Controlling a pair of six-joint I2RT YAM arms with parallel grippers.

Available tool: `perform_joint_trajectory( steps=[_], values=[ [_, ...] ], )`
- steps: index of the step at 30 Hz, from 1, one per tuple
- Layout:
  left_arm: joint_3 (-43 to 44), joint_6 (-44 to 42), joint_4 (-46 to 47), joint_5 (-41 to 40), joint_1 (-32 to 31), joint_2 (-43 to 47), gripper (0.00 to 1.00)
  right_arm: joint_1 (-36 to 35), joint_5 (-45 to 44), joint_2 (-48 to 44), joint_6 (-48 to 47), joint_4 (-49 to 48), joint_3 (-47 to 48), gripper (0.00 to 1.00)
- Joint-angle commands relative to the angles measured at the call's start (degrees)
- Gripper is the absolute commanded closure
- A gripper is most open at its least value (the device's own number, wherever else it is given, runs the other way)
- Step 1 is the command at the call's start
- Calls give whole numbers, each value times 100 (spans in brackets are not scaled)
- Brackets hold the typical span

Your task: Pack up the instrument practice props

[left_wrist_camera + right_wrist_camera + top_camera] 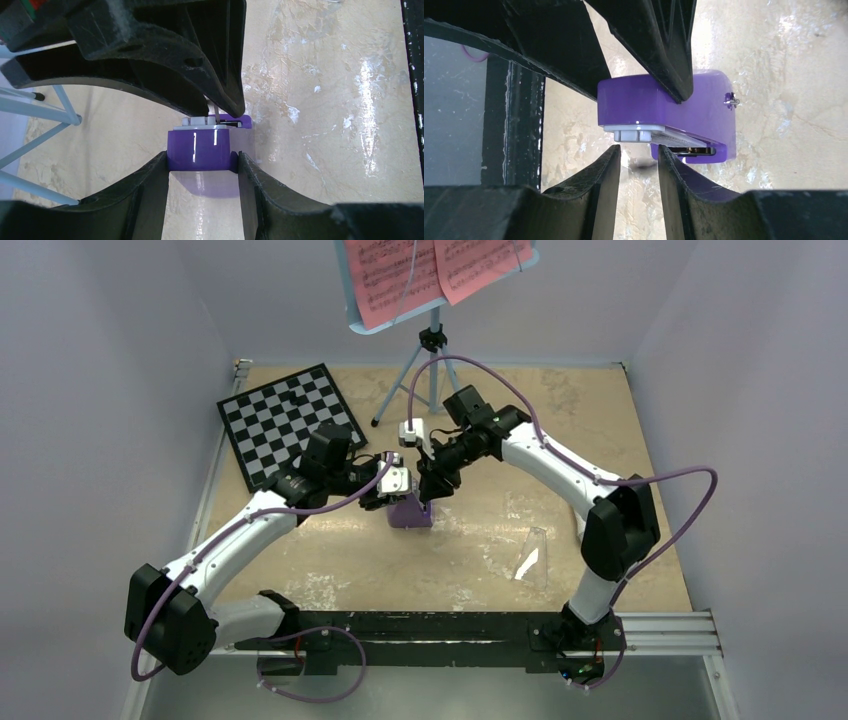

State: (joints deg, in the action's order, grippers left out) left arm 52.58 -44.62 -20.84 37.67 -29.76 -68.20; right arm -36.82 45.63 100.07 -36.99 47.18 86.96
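Note:
The purple metronome-like wedge (pixel 411 513) stands on the table's middle. My left gripper (pixel 397 486) is shut on its upper part, which shows between its fingertips in the left wrist view (pixel 201 149). My right gripper (pixel 430 490) hovers just over the wedge's top (pixel 664 107), its jaws a narrow gap apart with only table seen between them. Its fingers (pixel 200 75) touch the grey top piece (pixel 202 121) beside a thin metal rod (pixel 214 113). The clear cover (pixel 531 558) lies apart on the right. The light-blue music stand (pixel 432 335) with pink pages (pixel 430 268) stands at the back. The white tube is partly hidden behind my right arm.
A black-and-white chessboard (pixel 290 422) lies at the back left. The stand's tripod legs (pixel 35 107) spread close behind my grippers. Grey walls close in the back and both sides. A black rail (pixel 430 632) runs along the near edge.

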Motion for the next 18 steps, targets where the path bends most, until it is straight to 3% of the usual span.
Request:
perform_joint_trajectory(
  steps=[1,18],
  values=[
    [-226,-450,-148,-443,32,-81,100,-51,-144,-321,62,-424,-4,62],
    [-142,-465,-201,-341,31,-179,100,90,2,-480,-132,-33,171,49]
  ],
)
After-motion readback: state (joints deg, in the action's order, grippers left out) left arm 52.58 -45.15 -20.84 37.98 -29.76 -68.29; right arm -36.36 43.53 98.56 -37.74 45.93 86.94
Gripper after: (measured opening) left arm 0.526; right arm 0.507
